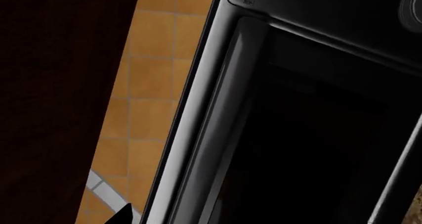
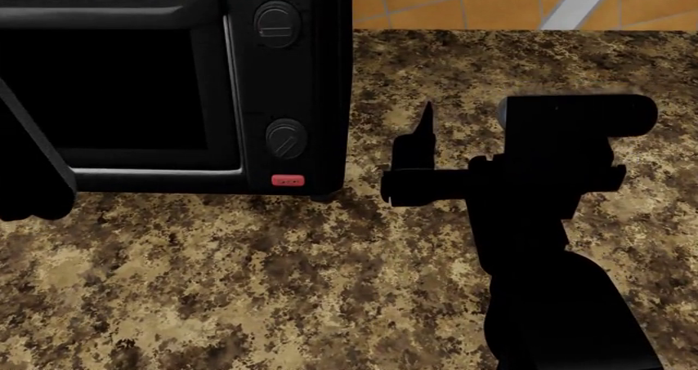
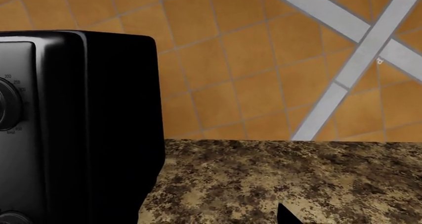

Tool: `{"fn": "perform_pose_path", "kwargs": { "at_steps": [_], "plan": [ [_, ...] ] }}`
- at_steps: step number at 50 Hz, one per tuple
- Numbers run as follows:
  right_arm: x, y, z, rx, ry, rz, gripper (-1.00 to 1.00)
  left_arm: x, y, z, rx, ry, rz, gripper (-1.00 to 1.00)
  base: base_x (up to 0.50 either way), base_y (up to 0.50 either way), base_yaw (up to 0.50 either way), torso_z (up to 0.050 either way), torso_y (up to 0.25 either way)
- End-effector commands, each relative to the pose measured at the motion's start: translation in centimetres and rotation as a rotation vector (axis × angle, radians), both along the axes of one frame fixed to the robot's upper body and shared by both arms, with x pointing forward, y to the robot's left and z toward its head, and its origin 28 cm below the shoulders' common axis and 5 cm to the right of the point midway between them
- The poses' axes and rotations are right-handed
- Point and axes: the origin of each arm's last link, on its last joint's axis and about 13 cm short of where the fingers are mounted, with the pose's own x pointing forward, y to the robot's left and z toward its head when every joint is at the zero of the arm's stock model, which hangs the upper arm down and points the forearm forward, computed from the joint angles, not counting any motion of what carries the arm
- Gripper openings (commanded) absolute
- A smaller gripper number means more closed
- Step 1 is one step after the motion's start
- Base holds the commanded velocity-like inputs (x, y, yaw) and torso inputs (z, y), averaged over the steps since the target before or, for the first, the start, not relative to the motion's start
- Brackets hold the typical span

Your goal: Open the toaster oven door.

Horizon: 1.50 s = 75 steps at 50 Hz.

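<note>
The black toaster oven stands at the back left of the counter, with two round knobs and a small red button. Its door has a dark glass window, silver trim and a black bar handle along the top; it looks upright against the oven. My left gripper is a black shape against the door's left part. The left wrist view shows the door's silver trim close up and one fingertip. My right gripper hovers empty right of the oven; one fingertip shows.
A speckled brown granite counter runs in front of and to the right of the oven. An orange tiled wall with grey-white strips stands behind. A dark surface fills one side of the left wrist view.
</note>
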Motion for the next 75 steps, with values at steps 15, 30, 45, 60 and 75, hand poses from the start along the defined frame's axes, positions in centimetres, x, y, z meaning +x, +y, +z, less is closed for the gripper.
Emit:
{"fn": "perform_pose_path", "kwargs": {
  "at_steps": [15, 30, 45, 60, 75],
  "plan": [
    [0.0, -0.2, -0.2, -0.002, 0.008, -0.01, 1.0, 3.9, 1.3, -0.4, 0.094, -0.109, -0.042, 1.0, 0.0, 0.0, 0.0, 0.0, 0.0],
    [0.3, 0.0, -0.3, -0.013, 0.02, -0.012, 1.0, 6.3, 1.4, -1.8, 0.085, -0.093, -0.075, 1.0, 0.0, 0.0, 0.0, 0.0, 0.0],
    [0.8, 0.2, -0.4, -0.015, 0.028, -0.011, 1.0, 7.7, 1.3, -1.9, 0.086, -0.104, -0.083, 1.0, 0.0, 0.0, 0.0, 0.0, 0.0],
    [1.0, 0.1, -0.9, -0.013, 0.032, -0.012, 1.0, 9.4, 0.8, -1.6, 0.134, -0.073, -0.071, 1.0, 0.0, 0.0, 0.0, 0.0, 0.0],
    [0.9, 0.1, -1.0, -0.01, 0.034, -0.011, 1.0, 9.4, 0.9, -1.8, 0.172, -0.08, -0.073, -1.0, 0.0, 0.0, 0.0, 0.0, 0.0]
  ]
}}
